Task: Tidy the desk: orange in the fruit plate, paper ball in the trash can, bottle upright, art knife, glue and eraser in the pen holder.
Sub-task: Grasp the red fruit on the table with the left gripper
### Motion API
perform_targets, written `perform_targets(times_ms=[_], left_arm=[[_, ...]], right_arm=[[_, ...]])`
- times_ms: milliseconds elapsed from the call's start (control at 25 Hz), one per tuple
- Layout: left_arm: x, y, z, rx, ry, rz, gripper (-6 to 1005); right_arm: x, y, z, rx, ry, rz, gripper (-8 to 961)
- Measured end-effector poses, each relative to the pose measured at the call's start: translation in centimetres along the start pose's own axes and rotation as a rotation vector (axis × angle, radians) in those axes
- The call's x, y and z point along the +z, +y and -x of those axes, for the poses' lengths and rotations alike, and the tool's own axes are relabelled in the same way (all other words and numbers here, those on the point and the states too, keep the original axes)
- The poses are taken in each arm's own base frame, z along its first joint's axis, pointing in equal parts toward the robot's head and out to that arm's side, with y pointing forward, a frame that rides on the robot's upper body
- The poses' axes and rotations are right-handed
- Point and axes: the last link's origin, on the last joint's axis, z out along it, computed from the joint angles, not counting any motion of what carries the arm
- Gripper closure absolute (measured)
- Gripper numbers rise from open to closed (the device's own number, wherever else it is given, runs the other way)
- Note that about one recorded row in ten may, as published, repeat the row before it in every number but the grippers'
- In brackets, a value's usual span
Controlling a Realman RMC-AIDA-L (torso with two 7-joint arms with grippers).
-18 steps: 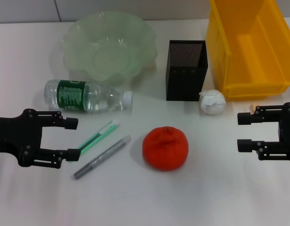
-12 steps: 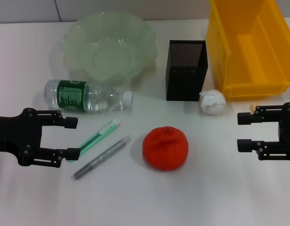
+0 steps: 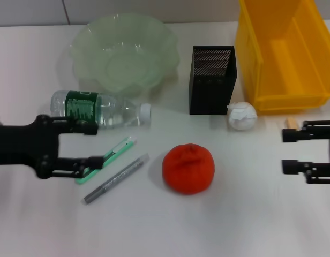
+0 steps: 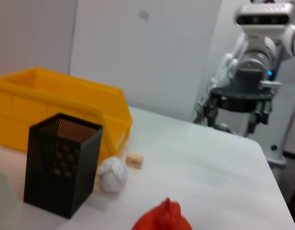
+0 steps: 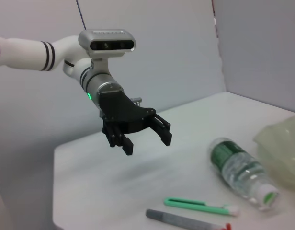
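1. The left end effector (image 3: 95,144) hangs over the left side of the white bench (image 3: 240,225), its fingers spread wide and holding nothing; one fingertip sits by the bottle's label, the other over the green art knife (image 3: 107,159).
2. The right end effector (image 3: 288,150) hovers at the right edge, fingers parted and empty, just in front of the yellow trash can (image 3: 283,53).
3. The bottle (image 3: 99,110) lies on its side in front of the pale green fruit plate (image 3: 125,51), white cap pointing toward the centre.
4. The art knife lies slantwise below the bottle, and the grey glue stick (image 3: 117,178) lies just beside it, roughly parallel.
5. The orange (image 3: 188,168) rests on the bench near the middle, apart from the fruit plate.
6. The black mesh pen holder (image 3: 212,79) stands upright between plate and trash can.
7. The white paper ball (image 3: 242,115) lies just beside the pen holder, in front of the trash can.
8. The small tan eraser (image 3: 290,123) lies near the right end effector's upper finger.
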Motion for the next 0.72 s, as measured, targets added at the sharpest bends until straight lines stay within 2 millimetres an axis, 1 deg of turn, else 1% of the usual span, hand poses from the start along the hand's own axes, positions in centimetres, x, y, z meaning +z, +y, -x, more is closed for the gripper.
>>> perform_targets(times_ms=[240,360,520,560,600,640,680,720], left_arm=[[3.6,0.4,-0.1,-0.007,0.074,-0.018,230],[5.2,0.2,0.1,-0.014,0.08,-0.05,232],[7.6,-0.3,0.4,-0.047,0.064,-0.04,234],[7.6,-0.3,0.4,-0.047,0.064,-0.04,235],[8.5,-0.4,0.4,-0.055,0.056,-0.025,235],[8.5,-0.4,0.4,-0.055,0.056,-0.025,236],[9.9,-0.7,0.5,-0.055,0.044,-0.02,237],[9.9,-0.7,0.5,-0.055,0.044,-0.02,237]], right_arm=[[-3.8,1.2,0.1,-0.019,0.028,-0.098,320],[-5.4,1.7,0.0,-0.02,0.033,-0.141,320],[-6.6,2.2,-0.4,-0.008,0.03,-0.176,320],[-6.7,2.4,-0.6,-0.004,0.031,-0.181,320],[-6.9,2.5,-0.6,-0.002,0.033,-0.185,319],[-7.0,2.6,-0.7,0.001,0.035,-0.189,319],[-7.0,2.6,-0.8,0.003,0.037,-0.191,319],[-7.1,2.7,-0.9,0.007,0.037,-0.194,319]])
